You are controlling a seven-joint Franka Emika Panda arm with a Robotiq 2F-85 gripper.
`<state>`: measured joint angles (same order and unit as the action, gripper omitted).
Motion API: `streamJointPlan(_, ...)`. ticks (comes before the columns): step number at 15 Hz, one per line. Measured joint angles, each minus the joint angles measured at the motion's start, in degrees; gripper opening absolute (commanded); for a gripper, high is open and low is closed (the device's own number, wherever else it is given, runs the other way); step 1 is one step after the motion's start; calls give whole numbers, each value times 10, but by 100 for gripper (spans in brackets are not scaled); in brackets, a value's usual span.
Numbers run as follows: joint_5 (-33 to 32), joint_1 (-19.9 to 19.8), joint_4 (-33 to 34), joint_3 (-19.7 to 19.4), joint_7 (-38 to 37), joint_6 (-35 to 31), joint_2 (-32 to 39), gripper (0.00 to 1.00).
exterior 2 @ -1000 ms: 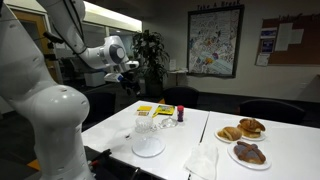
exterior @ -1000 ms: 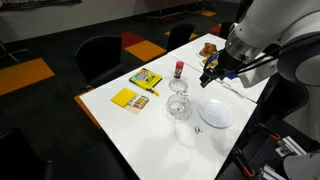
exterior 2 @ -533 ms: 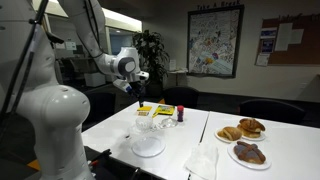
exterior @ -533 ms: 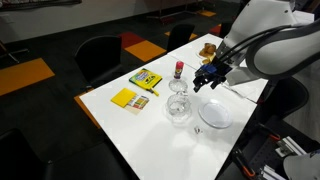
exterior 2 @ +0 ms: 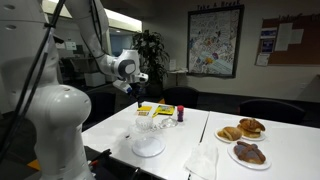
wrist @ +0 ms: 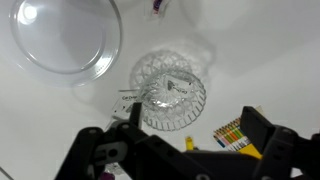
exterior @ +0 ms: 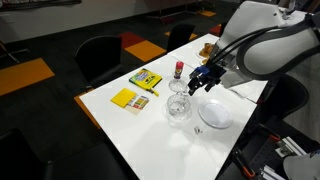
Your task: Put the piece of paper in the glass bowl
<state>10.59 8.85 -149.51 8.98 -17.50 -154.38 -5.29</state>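
The cut-glass bowl (exterior: 180,108) (wrist: 170,92) stands mid-table, near the round white plate (exterior: 215,113) (wrist: 65,35). The piece of paper (exterior: 198,129) is a tiny white scrap on the table between the bowl and the glass dish behind it. In the wrist view a small white scrap (wrist: 126,97) lies against the bowl's left edge. My gripper (exterior: 203,80) (exterior 2: 137,88) (wrist: 190,115) hangs above the bowl. Its jaws are wide apart and hold nothing.
Two yellow sheets (exterior: 122,98) (exterior: 146,78) with coloured markers (wrist: 230,133) lie at the table's far side. A small red-capped bottle (exterior: 179,68) and a second glass dish (exterior: 178,88) stand behind the bowl. Plates of pastries (exterior 2: 245,130) and a napkin (exterior 2: 203,160) sit at the table's other end.
My gripper has moved mostly straight down towards the glass bowl. It stayed open, and nothing on the table has moved.
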Motion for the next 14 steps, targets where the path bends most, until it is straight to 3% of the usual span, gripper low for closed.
streamJointPlan(5, 81, 49, -3, 17, 55, 0, -2, 100)
streamJointPlan(11, 89, 53, -41, 27, 31, -2, 0, 100)
streamJointPlan(14, 90, 59, -67, 37, 27, -41, 7, 100)
